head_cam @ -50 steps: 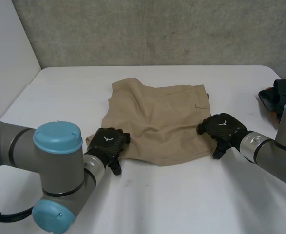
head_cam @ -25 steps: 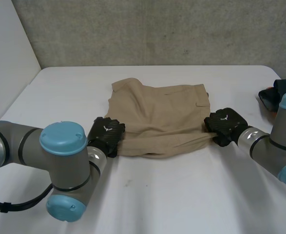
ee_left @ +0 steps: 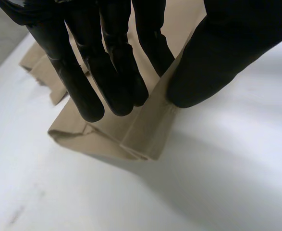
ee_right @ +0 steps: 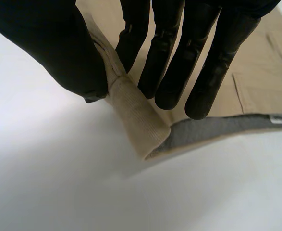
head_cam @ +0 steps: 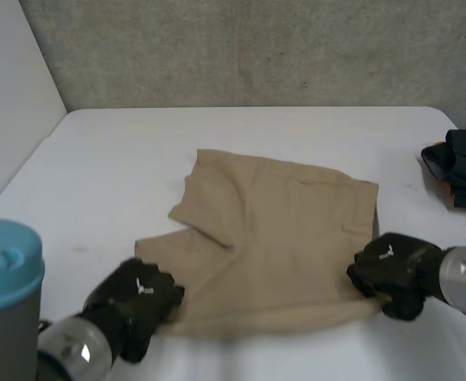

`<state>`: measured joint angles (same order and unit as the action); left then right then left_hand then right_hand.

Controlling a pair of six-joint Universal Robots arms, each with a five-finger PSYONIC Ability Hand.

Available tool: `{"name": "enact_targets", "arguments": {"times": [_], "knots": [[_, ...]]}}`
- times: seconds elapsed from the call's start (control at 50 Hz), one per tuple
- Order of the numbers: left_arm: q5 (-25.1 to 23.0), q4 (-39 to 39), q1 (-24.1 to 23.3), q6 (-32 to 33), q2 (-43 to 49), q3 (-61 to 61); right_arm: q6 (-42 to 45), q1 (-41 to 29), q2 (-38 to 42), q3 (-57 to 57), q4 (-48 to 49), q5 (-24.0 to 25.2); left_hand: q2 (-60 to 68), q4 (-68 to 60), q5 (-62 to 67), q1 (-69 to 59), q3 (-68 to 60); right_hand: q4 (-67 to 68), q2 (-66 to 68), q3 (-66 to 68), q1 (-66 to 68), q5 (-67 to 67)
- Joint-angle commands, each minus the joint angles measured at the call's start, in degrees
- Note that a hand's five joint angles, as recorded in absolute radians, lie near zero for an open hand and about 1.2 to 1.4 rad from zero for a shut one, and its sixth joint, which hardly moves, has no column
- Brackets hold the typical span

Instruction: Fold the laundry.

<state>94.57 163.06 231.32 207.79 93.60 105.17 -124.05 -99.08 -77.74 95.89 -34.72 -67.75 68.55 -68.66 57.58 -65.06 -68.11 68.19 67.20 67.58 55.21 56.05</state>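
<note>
Shorts: we see the tan shorts [head_cam: 272,238] spread out at the centre of the frame, their near edge lifted off the desk, a woven twill, with a flap turned over at their upper left
Left robot hand: the left robot hand [head_cam: 137,298], lower left, is clamped between thumb and fingers on the shorts' near left corner, where the cloth is doubled
Right robot hand: the right robot hand [head_cam: 391,270], lower right, pinches the near right corner; the hem rolls over, showing a grey lining [ee_right: 213,132]
Desk: smooth white desk [head_cam: 113,151], with broad surface between the shorts and its left and far edges
Dark bundle: a dark bundle [head_cam: 459,167] lies at the frame's right edge, well apart from the shorts
</note>
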Motion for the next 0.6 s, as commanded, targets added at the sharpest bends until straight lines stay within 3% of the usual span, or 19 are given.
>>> {"name": "enact_targets", "arguments": {"times": [0.02, 0.14, 0.22, 0.36, 0.46, 0.6], "knots": [[-0.4, -4.8, -3.7, 2.1, -1.2, 0.4, 3.0, 0.2, -3.7, 1.9, -6.2, 0.8, 11.4, -11.3, 12.4, -14.9, -11.9, 11.8, 12.8, 12.4, 24.8, 13.9], [-0.2, 1.5, -3.2, 5.2, 4.3, -3.5, 1.7, 0.0, -2.2, -0.9, -1.1, 0.5, 11.4, -11.3, 12.4, -14.9, -11.9, 11.8, 12.8, 12.4, 24.8, 13.9], [-0.2, 10.3, -1.7, 6.7, 11.8, -10.1, -3.1, -0.8, 4.5, -5.5, 6.2, -0.7, 11.4, -11.3, 12.4, -14.9, -11.9, 11.8, 12.8, 12.4, 24.8, 13.9], [0.1, 27.6, 2.1, 7.1, 31.3, -31.7, -12.2, -4.3, 14.4, -16.7, 17.2, -7.0, 11.4, -11.3, 12.4, -14.9, -11.9, 11.8, 12.8, 12.4, 24.8, 13.9], [-0.3, 34.8, 4.4, 8.1, 42.5, -46.5, -11.8, -6.6, 22.9, -25.5, 27.7, -14.3, 11.4, -11.3, 12.4, -14.9, -11.9, 11.8, 12.8, 12.4, 24.8, 13.9], [-1.5, 37.9, 6.1, 8.5, 58.3, -68.4, -11.0, -6.9, 32.4, -33.1, 40.9, -17.8, 11.4, -11.3, 12.4, -14.9, -11.9, 11.8, 12.8, 12.4, 24.8, 13.9]]}}
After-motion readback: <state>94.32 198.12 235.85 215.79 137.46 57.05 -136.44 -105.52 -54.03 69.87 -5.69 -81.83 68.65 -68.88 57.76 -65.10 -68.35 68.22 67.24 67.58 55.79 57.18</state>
